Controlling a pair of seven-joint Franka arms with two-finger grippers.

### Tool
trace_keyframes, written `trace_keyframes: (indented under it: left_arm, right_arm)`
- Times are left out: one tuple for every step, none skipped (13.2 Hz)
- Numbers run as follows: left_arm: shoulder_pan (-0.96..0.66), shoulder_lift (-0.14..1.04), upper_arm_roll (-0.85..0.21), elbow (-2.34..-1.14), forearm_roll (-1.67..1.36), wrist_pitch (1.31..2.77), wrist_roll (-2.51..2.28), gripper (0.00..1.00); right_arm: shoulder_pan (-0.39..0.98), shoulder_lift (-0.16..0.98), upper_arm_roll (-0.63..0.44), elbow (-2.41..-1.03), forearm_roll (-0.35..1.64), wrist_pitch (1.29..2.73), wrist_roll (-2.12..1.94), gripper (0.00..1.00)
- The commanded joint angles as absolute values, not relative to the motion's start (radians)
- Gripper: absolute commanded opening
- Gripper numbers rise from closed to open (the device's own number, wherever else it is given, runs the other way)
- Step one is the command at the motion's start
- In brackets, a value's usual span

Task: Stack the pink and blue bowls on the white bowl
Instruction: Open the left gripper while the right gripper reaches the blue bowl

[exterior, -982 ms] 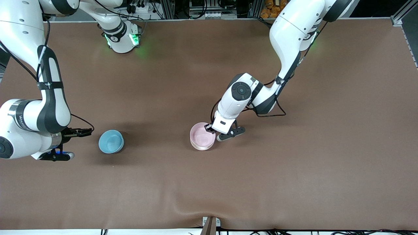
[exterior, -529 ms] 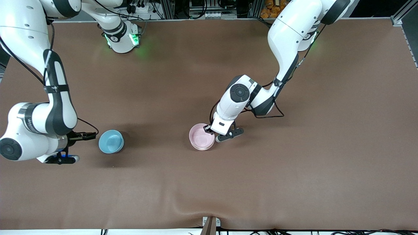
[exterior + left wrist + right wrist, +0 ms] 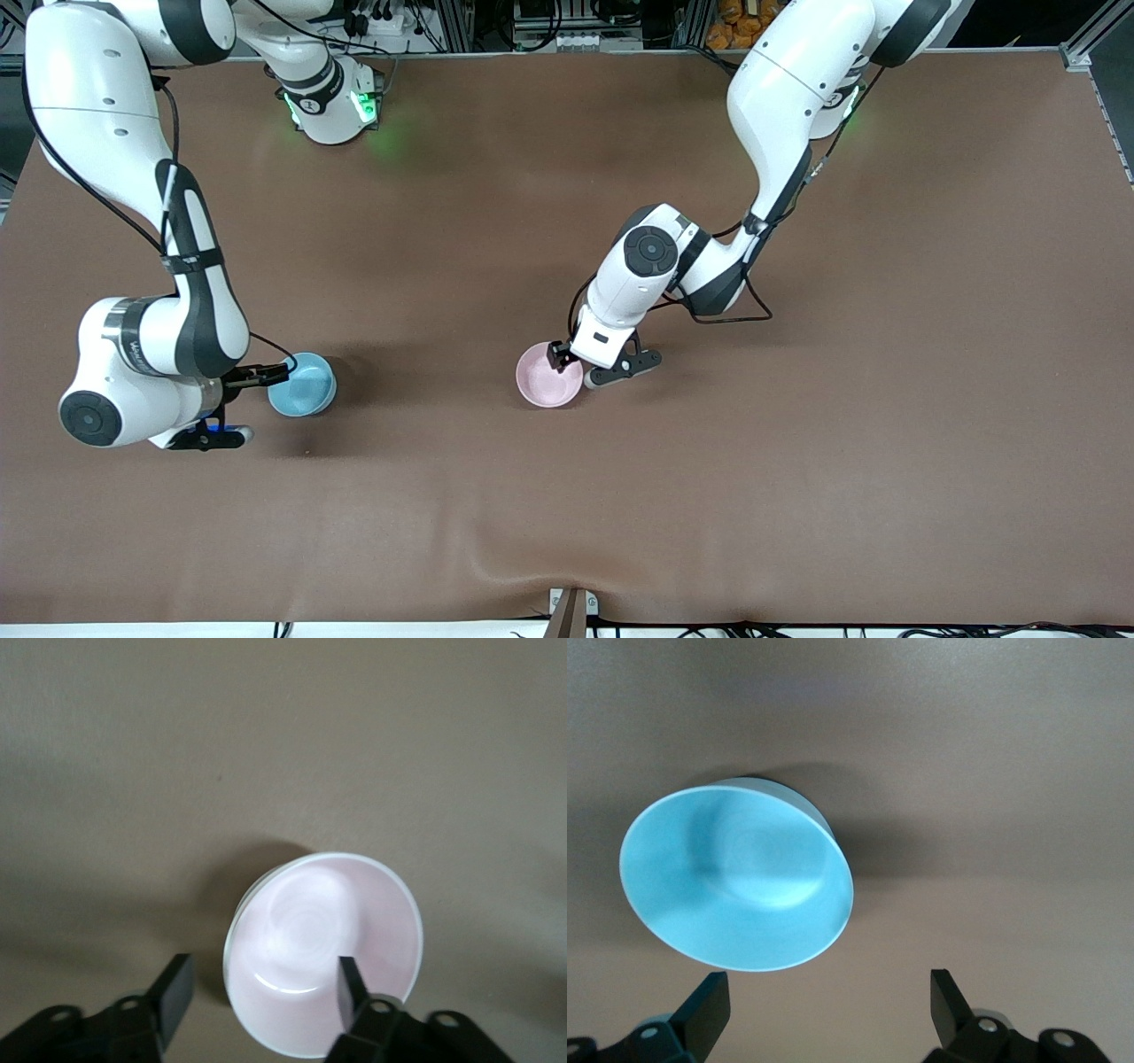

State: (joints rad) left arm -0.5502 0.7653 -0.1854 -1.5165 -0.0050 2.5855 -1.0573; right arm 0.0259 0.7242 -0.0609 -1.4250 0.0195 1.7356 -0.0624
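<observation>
The pink bowl (image 3: pixel 549 376) stands mid-table, and in the left wrist view (image 3: pixel 323 948) a thin pale second rim (image 3: pixel 241 904) shows under its edge. This looks like the white bowl beneath it, otherwise hidden. My left gripper (image 3: pixel 586 363) is open at the pink bowl's rim. In its wrist view (image 3: pixel 261 988) one finger (image 3: pixel 350 979) is over the bowl's inside and the other is outside the wall. The blue bowl (image 3: pixel 302 384) stands alone toward the right arm's end. My right gripper (image 3: pixel 248 404) is open beside it, and the bowl (image 3: pixel 735 877) lies outside the fingers (image 3: pixel 709 1005).
The brown table mat (image 3: pixel 797 461) is bare around both bowls. A metal bracket (image 3: pixel 571 611) sits at the table edge nearest the camera. The arm bases (image 3: pixel 332 106) stand at the farthest edge.
My right gripper has moved a little closer to the blue bowl. My left gripper has shifted slightly at the pink bowl, and the white edge under that bowl shows less.
</observation>
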Motion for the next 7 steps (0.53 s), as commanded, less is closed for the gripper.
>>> trace_keyframes:
  left_arm:
    - [-0.520,0.695,-0.172,-1.519,0.072,2.513,-1.058,1.00]
    - [-0.503,0.658,-0.172,-1.519,0.106,2.460,-1.045,1.00]
    - [-0.476,0.619,-0.173,-1.519,0.116,2.409,-1.014,1.00]
    - [-0.453,0.577,-0.178,-1.520,0.117,2.363,-0.984,1.00]
    - [-0.427,0.539,-0.182,-1.520,0.115,2.303,-0.950,1.00]
    - [-0.399,0.504,-0.184,-1.519,0.104,2.252,-0.907,1.00]
    - [-0.379,0.468,-0.186,-1.520,0.103,2.205,-0.872,1.00]
  right_arm:
    - [0.028,0.749,-0.063,-1.405,0.011,1.758,-0.051,1.00]
    - [0.032,0.749,-0.063,-1.407,0.012,1.749,-0.052,1.00]
    - [0.031,0.746,-0.063,-1.407,0.017,1.749,-0.054,1.00]
    - [0.020,0.746,-0.063,-1.407,0.020,1.756,-0.058,1.00]
    - [0.026,0.746,-0.063,-1.407,0.023,1.764,-0.060,1.00]
    - [0.022,0.746,-0.063,-1.413,0.017,1.767,-0.067,1.00]
    - [0.020,0.746,-0.063,-1.433,0.023,1.770,-0.077,1.00]
